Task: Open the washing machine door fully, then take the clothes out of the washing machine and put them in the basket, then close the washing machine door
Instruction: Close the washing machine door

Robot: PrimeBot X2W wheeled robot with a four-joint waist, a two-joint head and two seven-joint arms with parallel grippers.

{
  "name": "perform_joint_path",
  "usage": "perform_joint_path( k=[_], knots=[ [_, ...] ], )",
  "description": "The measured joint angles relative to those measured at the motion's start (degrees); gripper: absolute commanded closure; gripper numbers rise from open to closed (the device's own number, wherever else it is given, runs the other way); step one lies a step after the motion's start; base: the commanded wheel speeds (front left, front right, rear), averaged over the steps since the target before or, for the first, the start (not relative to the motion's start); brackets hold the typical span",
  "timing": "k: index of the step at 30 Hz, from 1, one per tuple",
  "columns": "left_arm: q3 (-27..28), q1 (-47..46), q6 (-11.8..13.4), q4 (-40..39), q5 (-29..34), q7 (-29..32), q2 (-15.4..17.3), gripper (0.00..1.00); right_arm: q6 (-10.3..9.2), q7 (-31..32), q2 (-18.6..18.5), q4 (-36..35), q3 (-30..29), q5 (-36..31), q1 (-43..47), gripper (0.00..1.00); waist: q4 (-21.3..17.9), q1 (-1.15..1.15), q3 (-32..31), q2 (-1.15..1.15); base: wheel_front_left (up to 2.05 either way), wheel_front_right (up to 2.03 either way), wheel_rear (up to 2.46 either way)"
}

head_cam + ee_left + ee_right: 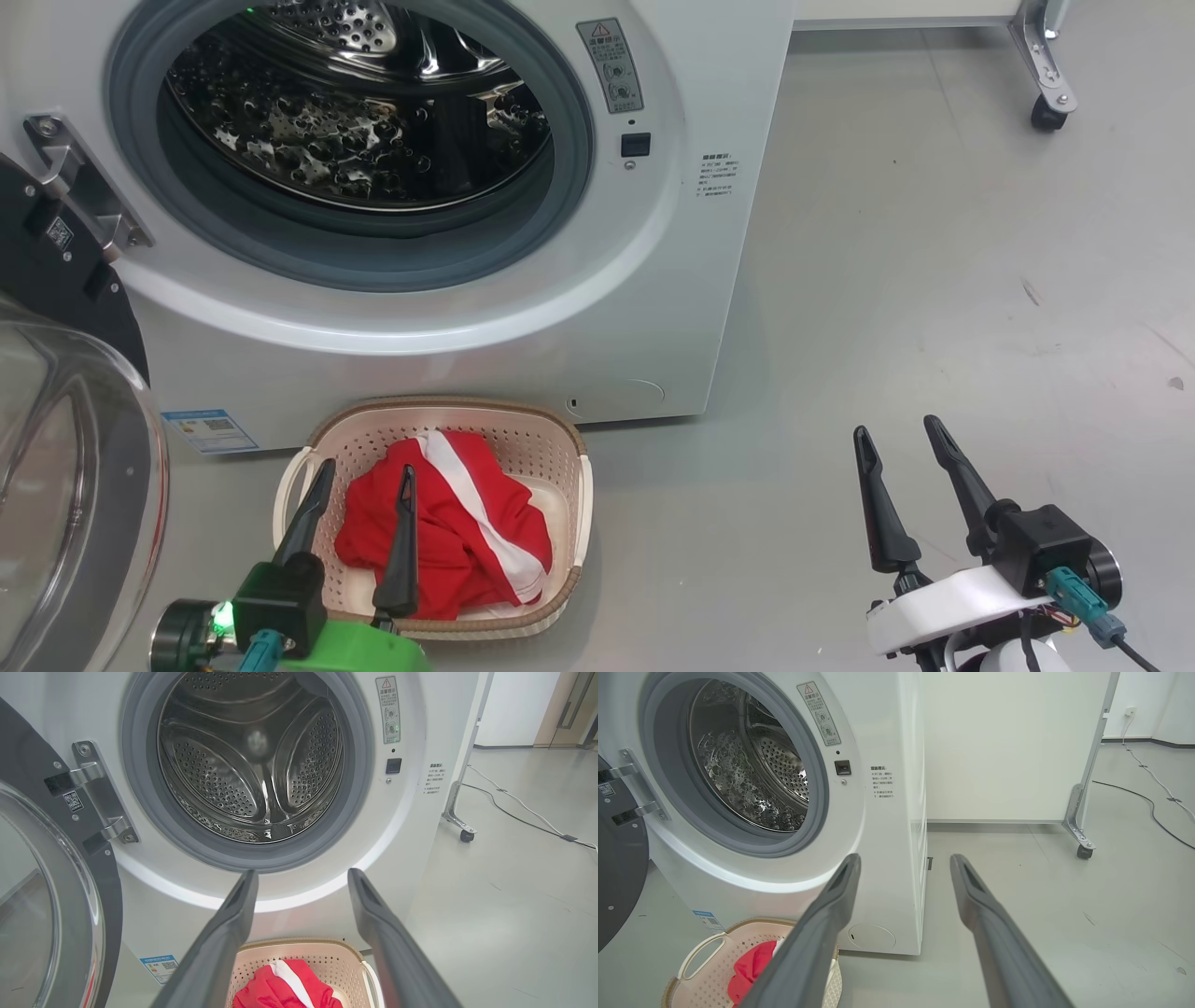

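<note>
Down on the grey floor point(887, 280), right at the foot of the washing machine point(467, 317), we've got the basket point(523, 446), and the clothes point(448, 532) are in it: red fabric with a broad white stripe, bunched up across most of the bottom. Look left and the washing machine door point(65, 448) is swung wide open on its metal hinge point(84, 187), the black ring edge-on to us and the clear glass bowl bulging at the left edge of the head view. The drum point(355, 103) gapes behind its grey rubber seal, shiny perforated steel all the way round. Low on the white front, just beside the door, sits a blue sticker point(210, 431). Our left gripper point(367, 469) hovers over the basket, above the red fabric, jaws spread wide and empty; from its wrist the two dark fingers frame the lower curve of the drum mouth, with the basket's far rim and a peak of red between them. Our right gripper point(896, 427) hangs well apart to the right over bare floor, jaws just as wide and gripping nothing. From its wrist we see the machine's right side, the basket at the lower left, and a castor point(1084, 851) and a dark cable point(1148, 798) further back.
</note>
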Motion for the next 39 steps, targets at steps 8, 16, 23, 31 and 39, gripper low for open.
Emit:
perform_joint_path(
  k=[8,16,23,31,39],
  knots=[
    [-0.1,0.1,0.1,-0.8,0.0,0.3,0.0,0.00,0.00,0.0,0.0,-0.1,0.0,0.0,0.0,0.00,0.0,0.00,0.2,0.00,-0.75,0.75,0.00],
    [-0.5,0.1,0.3,-1.5,0.5,0.6,0.1,0.00,0.00,0.0,0.0,-0.1,-0.1,0.0,0.0,0.00,0.0,0.00,0.2,0.00,-1.05,1.05,0.00],
    [-0.5,0.1,0.3,-1.8,0.9,0.6,0.1,0.00,0.01,0.0,0.0,-0.1,-0.3,0.0,0.0,0.00,0.1,0.00,0.3,0.00,-0.90,0.90,0.00],
    [-0.4,0.1,0.3,-2.0,0.8,0.5,0.1,0.00,0.01,0.0,0.0,-0.1,-0.3,0.1,0.0,0.00,0.1,0.00,0.3,0.00,-0.59,0.59,0.00],
    [-0.3,0.2,0.3,-2.1,0.8,0.5,0.1,0.00,0.01,0.0,0.0,-0.1,-0.3,0.1,0.0,0.00,-0.1,0.00,0.2,0.00,-0.26,0.26,0.00]
  ],
)
